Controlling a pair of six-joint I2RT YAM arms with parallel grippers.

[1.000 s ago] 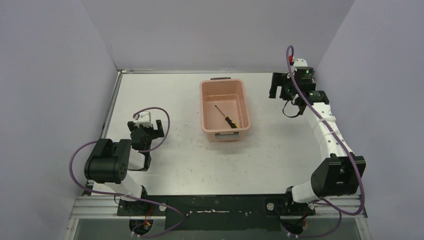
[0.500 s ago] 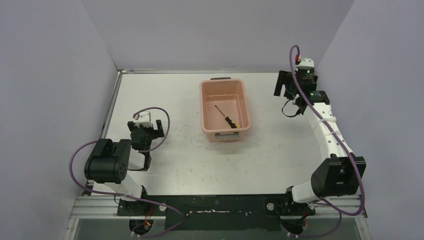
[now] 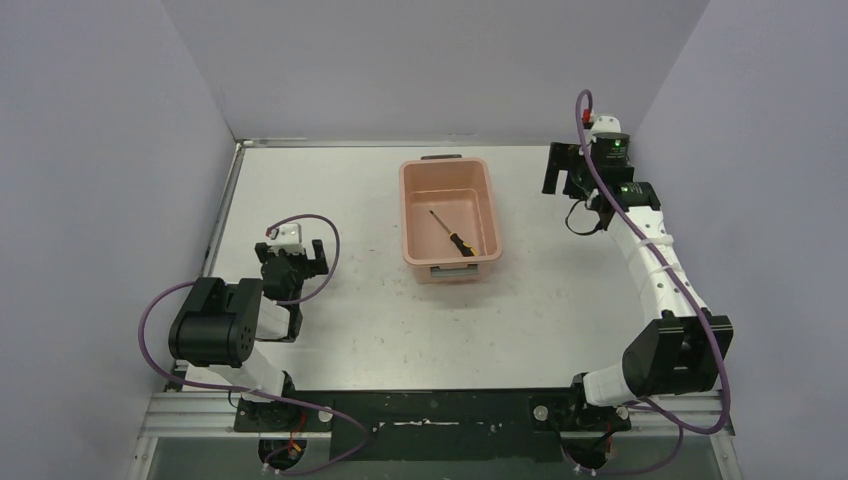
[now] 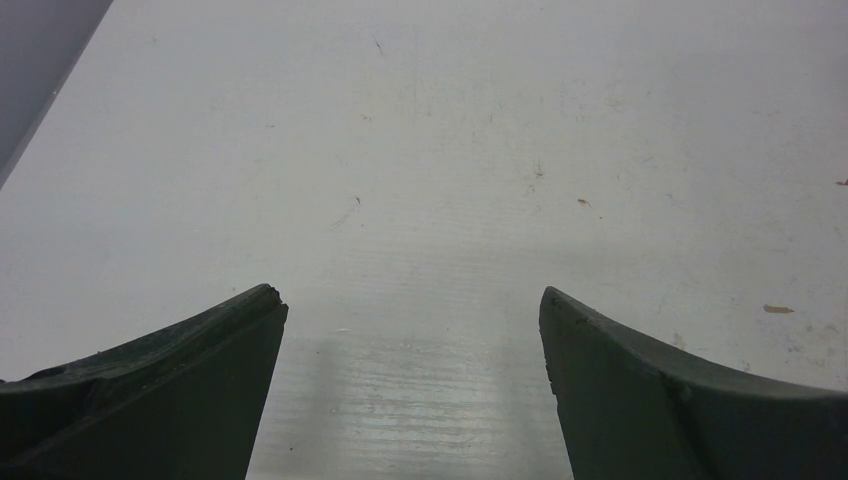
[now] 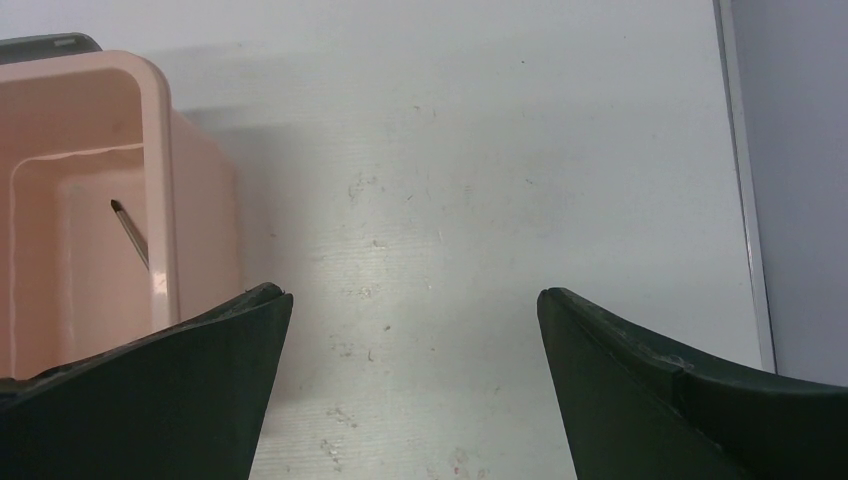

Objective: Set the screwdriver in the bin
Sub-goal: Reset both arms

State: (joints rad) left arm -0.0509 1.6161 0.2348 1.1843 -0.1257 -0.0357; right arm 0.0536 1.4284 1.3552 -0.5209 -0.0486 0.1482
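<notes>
**A:** Stage shown?

**B:** Final stage, by appearance. Top view: small slim screwdriver (image 3: 452, 234) with thin dark metal shaft and yellow-and-black handle, lying diagonally on the floor of the rectangular salmon-pink plastic bin (image 3: 404, 215). Handle toward the near right corner, tip toward the middle.

**A:** And the claws?

**B:** For the right gripper (image 5: 412, 300): released, jaws spread wide, nothing between them but bare white tabletop (image 3: 330, 190). Positioned off the bin's far right corner, well apart from the screwdriver. In the right wrist view, bin wall at the left edge and a sliver of shaft visible over the rim. For the left gripper (image 4: 412, 305): likewise spread and empty, over bare table well to the left of the bin.

**A:** Handle touching the wall?

**B:** Hard to settle from above; possibly resting against the near right wall, possibly just short of it.

**A:** Next move?

**B:** Judging from the layout, no further grasp called for. Only a return of the right arm to rest, with care to stay off the flared rim and the small grey handle clip (image 3: 441, 157) at the far end, so as not to nudge the bin.
</notes>
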